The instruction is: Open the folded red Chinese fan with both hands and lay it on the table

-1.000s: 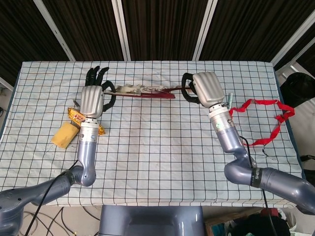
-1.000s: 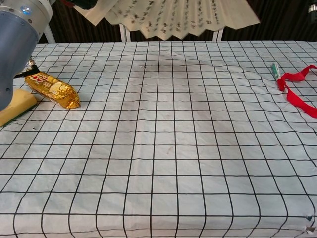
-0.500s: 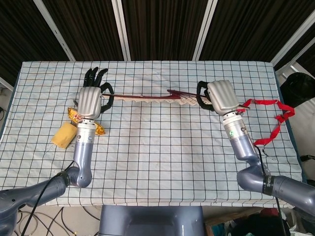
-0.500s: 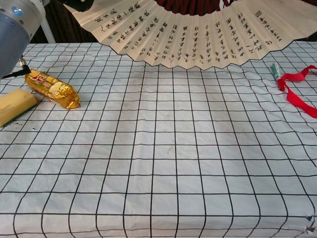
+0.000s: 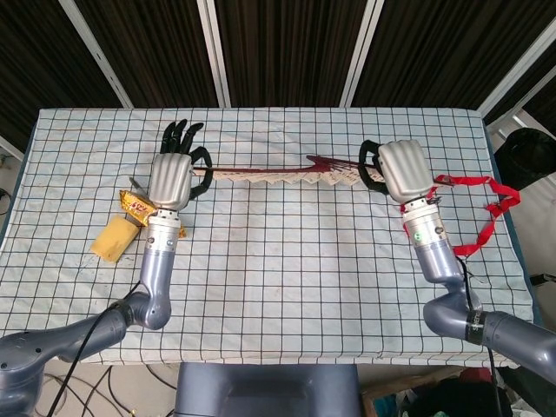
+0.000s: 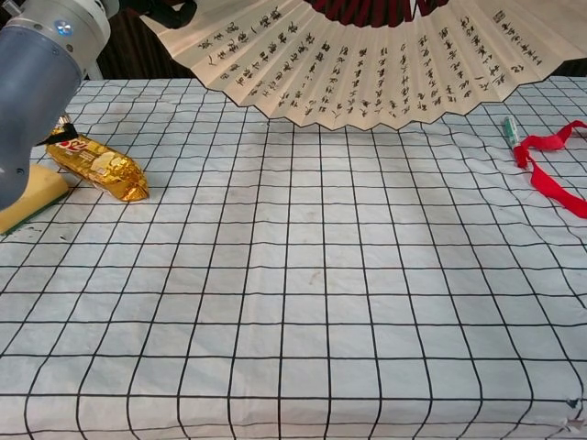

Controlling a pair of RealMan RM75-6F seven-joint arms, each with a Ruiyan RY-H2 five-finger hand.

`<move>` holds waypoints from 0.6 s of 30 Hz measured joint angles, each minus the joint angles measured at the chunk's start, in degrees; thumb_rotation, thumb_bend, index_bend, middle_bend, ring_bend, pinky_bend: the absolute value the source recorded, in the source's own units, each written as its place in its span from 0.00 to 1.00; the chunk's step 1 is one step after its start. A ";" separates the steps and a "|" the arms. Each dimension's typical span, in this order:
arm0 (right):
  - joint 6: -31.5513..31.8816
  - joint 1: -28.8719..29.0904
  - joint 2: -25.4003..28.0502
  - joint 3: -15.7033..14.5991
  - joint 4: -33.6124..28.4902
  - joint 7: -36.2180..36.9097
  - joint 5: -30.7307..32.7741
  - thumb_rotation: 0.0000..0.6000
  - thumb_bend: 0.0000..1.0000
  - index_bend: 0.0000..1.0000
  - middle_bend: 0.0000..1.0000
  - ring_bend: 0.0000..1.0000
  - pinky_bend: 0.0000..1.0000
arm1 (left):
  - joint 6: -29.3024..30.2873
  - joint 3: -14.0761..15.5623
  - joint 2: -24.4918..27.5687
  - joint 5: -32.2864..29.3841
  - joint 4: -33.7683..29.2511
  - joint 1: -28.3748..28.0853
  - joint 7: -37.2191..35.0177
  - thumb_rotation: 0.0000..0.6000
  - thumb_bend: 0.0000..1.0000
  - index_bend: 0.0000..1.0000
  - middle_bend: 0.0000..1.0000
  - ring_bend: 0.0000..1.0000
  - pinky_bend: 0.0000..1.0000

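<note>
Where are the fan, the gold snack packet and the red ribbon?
fan (image 6: 367, 69), chest view, on its cream lettered leaf.
gold snack packet (image 6: 96, 165), chest view, mid wrapper.
red ribbon (image 5: 473, 182), head view, upper strand.

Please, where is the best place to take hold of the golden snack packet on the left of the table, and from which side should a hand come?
Grip the golden snack packet across its narrow middle, probably coming from above. It lies flat and long on the table. The yellow block sits close beside one end, so fingers fit better over the long sides.
</note>
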 measured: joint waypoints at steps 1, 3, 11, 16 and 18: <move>0.40 -0.09 -0.33 -0.02 0.80 0.23 -0.48 1.00 0.41 0.82 0.95 0.99 0.81 | -0.07 -0.13 -0.18 0.01 0.29 -0.26 -0.04 1.00 0.42 0.62 0.14 0.00 0.00; 1.29 -0.33 -1.19 -0.09 2.77 0.81 -1.46 1.00 0.41 0.82 0.95 0.99 0.81 | -0.29 -0.38 -0.63 0.02 1.10 -0.88 -0.14 1.00 0.42 0.62 0.14 0.00 0.00; 3.49 -1.53 -4.71 -0.47 9.53 2.92 -3.38 1.00 0.41 0.82 0.95 0.99 0.81 | -1.51 -1.07 -2.63 0.14 5.53 -3.38 -1.30 1.00 0.42 0.62 0.14 0.00 0.00; 4.67 -1.96 -7.63 -0.35 14.69 4.82 -4.18 1.00 0.41 0.82 0.95 0.99 0.81 | -2.25 -1.53 -4.06 0.22 8.97 -4.99 -2.68 1.00 0.42 0.62 0.14 0.00 0.00; 5.09 -2.24 -8.59 -0.58 16.58 5.61 -4.87 1.00 0.41 0.82 0.95 0.99 0.81 | -2.50 -1.42 -4.68 0.29 10.26 -5.32 -3.26 1.00 0.42 0.62 0.14 0.00 0.00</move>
